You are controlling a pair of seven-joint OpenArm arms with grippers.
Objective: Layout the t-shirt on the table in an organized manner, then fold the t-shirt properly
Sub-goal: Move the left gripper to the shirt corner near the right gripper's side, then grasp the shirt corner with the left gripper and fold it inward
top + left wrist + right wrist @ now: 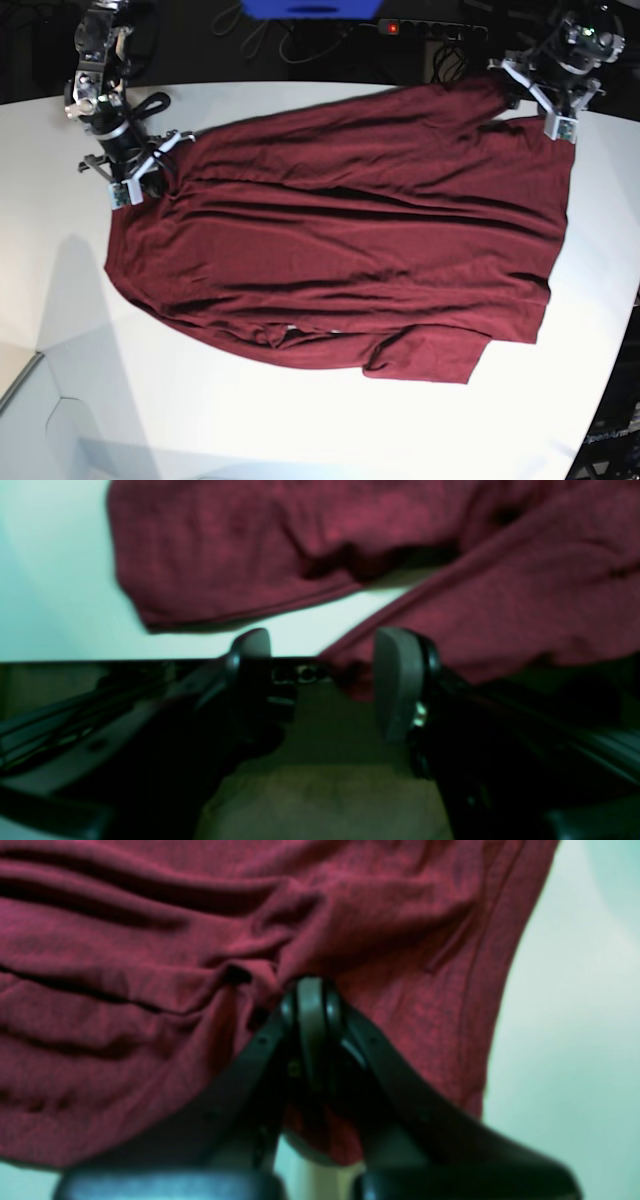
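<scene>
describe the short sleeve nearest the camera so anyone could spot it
On the white table, the maroon t-shirt lies spread across the middle in the base view. Follow its near edge to the small flap jutting toward the camera. Unlike the long straight hems, it is a short angled tab, far from either claw.

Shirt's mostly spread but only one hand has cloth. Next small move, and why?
Probably close the left hand on the t-shirt edge lying between its open fingers. The right hand already pinches fabric, so both could then pull the wrinkles flat on the table.
</scene>
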